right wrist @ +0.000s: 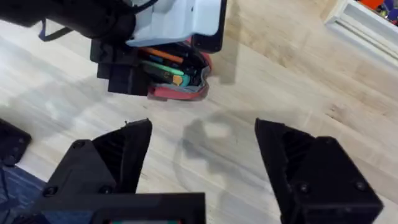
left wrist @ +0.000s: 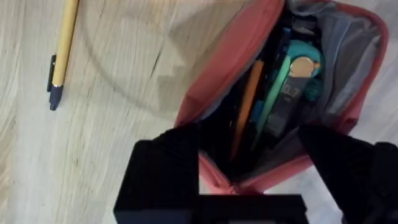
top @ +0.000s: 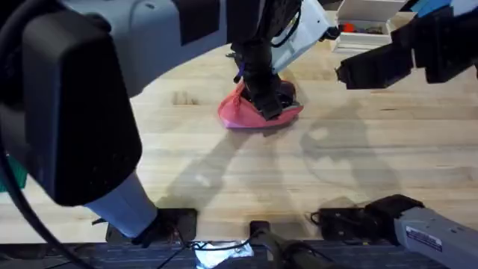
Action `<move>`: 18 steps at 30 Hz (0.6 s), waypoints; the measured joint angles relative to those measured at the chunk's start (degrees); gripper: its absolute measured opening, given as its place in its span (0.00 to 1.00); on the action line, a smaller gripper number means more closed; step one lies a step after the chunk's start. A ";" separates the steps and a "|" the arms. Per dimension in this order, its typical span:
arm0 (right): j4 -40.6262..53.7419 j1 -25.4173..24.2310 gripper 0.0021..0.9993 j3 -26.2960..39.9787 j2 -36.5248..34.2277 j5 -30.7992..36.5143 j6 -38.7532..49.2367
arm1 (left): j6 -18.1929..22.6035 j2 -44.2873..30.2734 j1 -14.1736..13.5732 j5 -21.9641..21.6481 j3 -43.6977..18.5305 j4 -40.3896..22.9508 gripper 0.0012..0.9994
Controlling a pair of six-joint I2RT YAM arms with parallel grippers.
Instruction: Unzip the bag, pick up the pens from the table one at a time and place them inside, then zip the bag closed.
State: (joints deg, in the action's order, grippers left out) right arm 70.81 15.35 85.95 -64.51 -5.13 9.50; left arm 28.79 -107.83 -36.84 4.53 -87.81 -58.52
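The bag (top: 258, 112) is seen lying on the table (top: 224, 179), already unzipped, its mouth gaping wide so that several pens and markers (left wrist: 273, 93) can be made out packed inside against the grey lining. The left gripper (top: 265, 101) is poised directly over that opening; in the left wrist view its two black fingers (left wrist: 165, 168) are spread apart, one on each side of the near end of the bag, and nothing is pinched between them. Such a stance is judged to suit either a pen just let go into the pouch or the pouch end being steadied, though which cannot be told. One yellow pen (left wrist: 62, 53) with a dark tip is left on the wood, off to one side of the left gripper and clear of the pink fabric, so the filling step is judged unfinished. The right gripper (right wrist: 202, 158) is held high and well away from the bag, its fingers wide apart and empty, the bag lying far ahead of them; it is probably kept there to leave room for the other arm. The zip is not yet drawn shut.
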 joint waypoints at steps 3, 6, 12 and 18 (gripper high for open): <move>0.00 0.00 1.00 0.00 0.00 0.00 0.00 | -0.34 0.00 0.00 0.04 0.00 0.04 1.00; 0.00 0.00 1.00 0.00 0.00 0.00 0.00 | -0.68 0.05 0.00 0.18 0.00 0.40 1.00; -0.02 0.00 1.00 0.00 0.00 0.00 0.00 | -1.24 2.91 0.13 0.14 0.00 2.64 1.00; -0.57 0.00 1.00 0.00 0.00 0.00 0.00 | -1.37 8.95 2.97 0.63 0.00 3.48 1.00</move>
State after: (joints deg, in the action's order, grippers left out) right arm 70.24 15.35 85.95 -64.51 -5.13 9.50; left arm 27.42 -98.88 -33.87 5.15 -87.81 -55.05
